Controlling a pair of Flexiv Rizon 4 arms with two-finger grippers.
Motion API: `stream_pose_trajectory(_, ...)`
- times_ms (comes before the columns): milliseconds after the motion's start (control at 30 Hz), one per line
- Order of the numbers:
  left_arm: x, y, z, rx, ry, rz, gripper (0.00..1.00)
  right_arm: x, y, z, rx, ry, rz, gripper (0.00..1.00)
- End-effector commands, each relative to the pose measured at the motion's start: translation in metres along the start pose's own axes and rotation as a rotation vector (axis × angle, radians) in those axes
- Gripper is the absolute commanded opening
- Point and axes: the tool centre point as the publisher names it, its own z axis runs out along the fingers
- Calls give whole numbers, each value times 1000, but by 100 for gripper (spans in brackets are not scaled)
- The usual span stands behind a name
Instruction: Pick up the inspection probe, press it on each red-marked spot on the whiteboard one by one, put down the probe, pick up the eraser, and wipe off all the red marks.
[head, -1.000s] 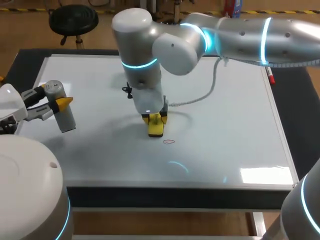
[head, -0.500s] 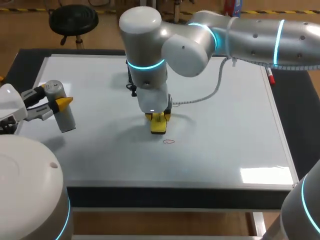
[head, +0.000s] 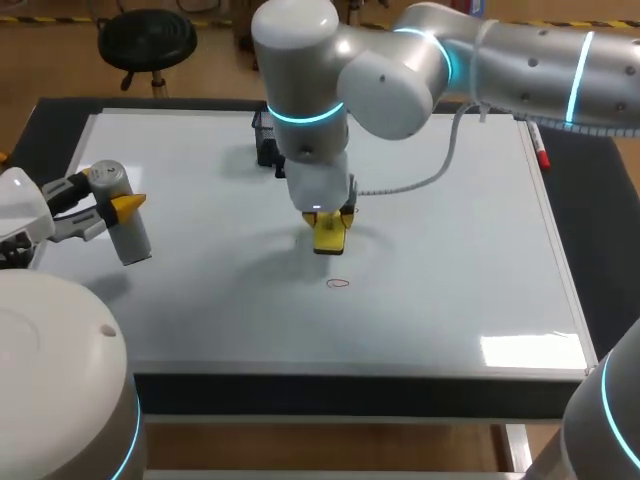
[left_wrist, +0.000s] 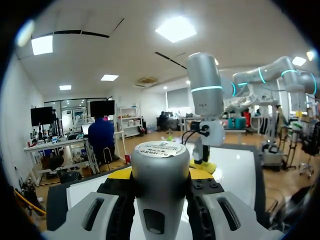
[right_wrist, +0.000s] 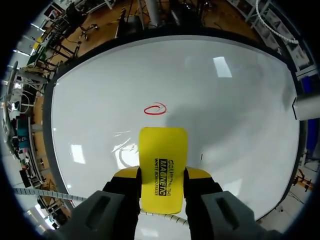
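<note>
Just ahead of the eraser (right_wrist: 162, 150), along its long axis, lay one red mark (right_wrist: 155, 109) on the whiteboard (right_wrist: 240, 105). The right hand (right_wrist: 162, 173) was clamped on the eraser, nearer by far. The left hand (left_wrist: 160, 175), well apart, gripped the probe (left_wrist: 160, 152).

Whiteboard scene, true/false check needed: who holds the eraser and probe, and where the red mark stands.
1. The right gripper is shut on the yellow eraser. True.
2. The probe lies loose on the whiteboard. False: the left gripper is shut on it.
3. One red mark shows on the whiteboard. True.
4. The eraser covers the red mark. False: the mark lies ahead of it, uncovered.
</note>
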Motion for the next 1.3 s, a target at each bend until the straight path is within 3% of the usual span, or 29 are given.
stream_pose_trajectory(33,1,0,1,2,-5,2,0,-1,1,-8,1,-18,-11,0)
stream_pose_trajectory(600,1,0,1,2,-5,2,0,4,-7,-5,-10,-12,21,0)
stream_pose_trajectory(967,1,0,1,2,-5,2,0,63,-66,0,-33,-9,251,0)
stream_pose_trajectory(1133,1,0,1,2,-5,2,0,97,-90,7,-44,6,356,0)
stream_pose_trajectory(1300,1,0,1,2,-5,2,0,144,-117,21,-66,11,493,0)
